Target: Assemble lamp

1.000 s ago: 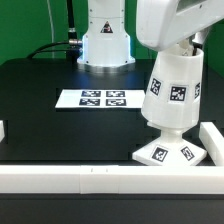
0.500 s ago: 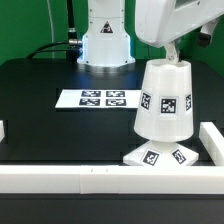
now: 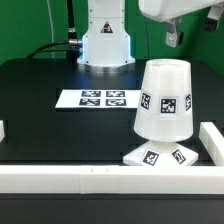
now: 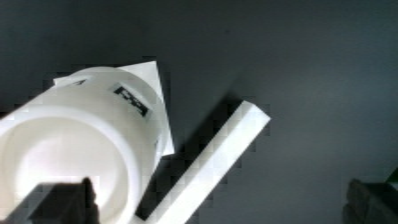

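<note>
The white tapered shade (image 3: 165,100) stands upright, wide end down, on the sloped base (image 3: 150,156) at the front of the exterior view's right. The bulb is hidden. My gripper (image 3: 172,38) is just above the shade, mostly cut off by the frame's top edge. In the wrist view the gripper (image 4: 217,198) is open and empty, with its dark fingers (image 4: 63,200) spread wide apart. That view looks down on the shade (image 4: 80,130), with a corner of the base (image 4: 153,72) showing beyond it.
The marker board (image 3: 95,98) lies flat on the black table behind the lamp. White border rails run along the front (image 3: 90,178) and the exterior view's right (image 3: 212,140); the right one shows in the wrist view (image 4: 222,150). The arm's pedestal (image 3: 105,40) stands at the back.
My gripper has let go of the shade and risen straight up, almost out of the exterior view. The shade stays upright on the base.
</note>
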Tool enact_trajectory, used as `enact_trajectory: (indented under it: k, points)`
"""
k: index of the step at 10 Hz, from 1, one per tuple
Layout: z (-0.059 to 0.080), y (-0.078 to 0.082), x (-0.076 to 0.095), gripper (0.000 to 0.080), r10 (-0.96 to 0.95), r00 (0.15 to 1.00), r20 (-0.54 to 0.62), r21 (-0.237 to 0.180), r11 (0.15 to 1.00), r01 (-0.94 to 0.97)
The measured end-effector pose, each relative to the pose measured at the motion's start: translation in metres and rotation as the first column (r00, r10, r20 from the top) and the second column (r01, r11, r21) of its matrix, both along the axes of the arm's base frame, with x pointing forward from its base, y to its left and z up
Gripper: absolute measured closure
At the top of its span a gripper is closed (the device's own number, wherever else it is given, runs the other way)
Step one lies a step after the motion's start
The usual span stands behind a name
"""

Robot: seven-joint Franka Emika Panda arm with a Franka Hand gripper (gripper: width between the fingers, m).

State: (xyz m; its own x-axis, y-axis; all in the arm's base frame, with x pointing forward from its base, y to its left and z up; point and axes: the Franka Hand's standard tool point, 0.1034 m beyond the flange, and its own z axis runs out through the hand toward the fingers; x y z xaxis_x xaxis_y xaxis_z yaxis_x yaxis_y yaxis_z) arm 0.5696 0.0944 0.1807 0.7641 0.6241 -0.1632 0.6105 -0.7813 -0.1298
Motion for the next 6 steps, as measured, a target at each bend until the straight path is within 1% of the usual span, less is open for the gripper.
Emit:
enact_trajectory:
  k: [6]
  points:
    - [-0.0023,-0.0002,-0.0006,0.0101,0.0,1.0,-0.004,0.0,1.0,0.0]
